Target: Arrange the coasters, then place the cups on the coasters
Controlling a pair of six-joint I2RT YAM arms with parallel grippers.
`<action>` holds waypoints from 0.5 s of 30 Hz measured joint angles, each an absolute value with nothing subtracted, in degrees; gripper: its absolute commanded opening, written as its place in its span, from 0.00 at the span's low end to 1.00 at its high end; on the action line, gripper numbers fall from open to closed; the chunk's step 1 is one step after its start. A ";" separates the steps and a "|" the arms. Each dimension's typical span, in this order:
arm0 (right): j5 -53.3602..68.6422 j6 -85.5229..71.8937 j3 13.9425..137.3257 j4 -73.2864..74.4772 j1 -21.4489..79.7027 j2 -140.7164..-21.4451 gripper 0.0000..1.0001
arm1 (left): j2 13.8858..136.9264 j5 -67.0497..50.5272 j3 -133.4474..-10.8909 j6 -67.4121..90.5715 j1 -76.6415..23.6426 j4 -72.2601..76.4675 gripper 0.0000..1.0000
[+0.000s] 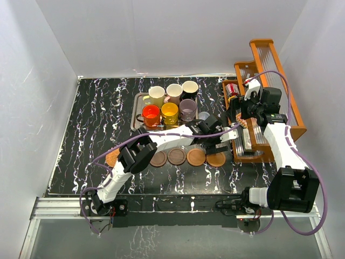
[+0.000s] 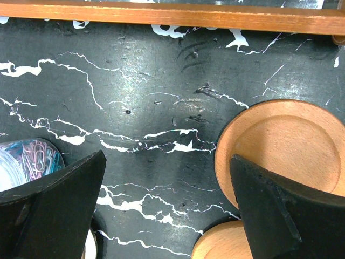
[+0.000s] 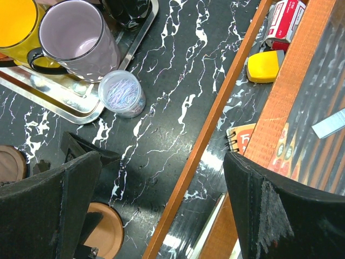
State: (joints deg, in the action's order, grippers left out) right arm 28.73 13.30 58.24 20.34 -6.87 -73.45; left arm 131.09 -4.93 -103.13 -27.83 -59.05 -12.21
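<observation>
The left pincer (image 1: 220, 141) hangs wide open and empty just above the right end of the coasters (image 1: 176, 156), which lie along the front edge of the worktop (image 1: 97, 118). In its wrist view one smooth coaster (image 2: 285, 145) sits under the right finger. A second one's edge shows below it, close by and perhaps touching. The right pincer (image 1: 240, 117) is also wide and empty, near the worktop's right edge beside the wooden rack (image 1: 261, 42).

The step in hand looks like spacing the coasters. To do it well, I would bring the left pincer down square over one disc with its fingers clear of the neighbour. Then I would pinch at the rim and shift the disc only enough to leave a cup's room on each side. The jar (image 1: 204, 115) of paper clips stands just behind the row's right end, so moves are better kept toward the front edge.

Five coasters show: four in a row and one apart to the left, half under the left arm. A sixth I cannot find. Six cups (image 1: 170, 113) stand in two rows of three on the tray (image 1: 136, 116) at the back middle of the worktop, none on a coaster yet. There is one jar, one tray and one rack.
</observation>
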 measured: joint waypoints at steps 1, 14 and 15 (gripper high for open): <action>28.73 13.32 58.24 20.34 -6.87 -73.45 0.98 | 131.09 -4.91 -103.13 -27.83 -59.05 -12.21 0.99; 28.84 13.32 58.24 20.32 -7.18 -73.45 0.98 | 131.09 -4.91 -103.33 -27.86 -59.05 -12.62 0.99; 28.84 13.30 58.24 20.34 -7.20 -73.45 0.98 | 131.09 -4.91 -103.48 -27.86 -59.05 -12.93 0.99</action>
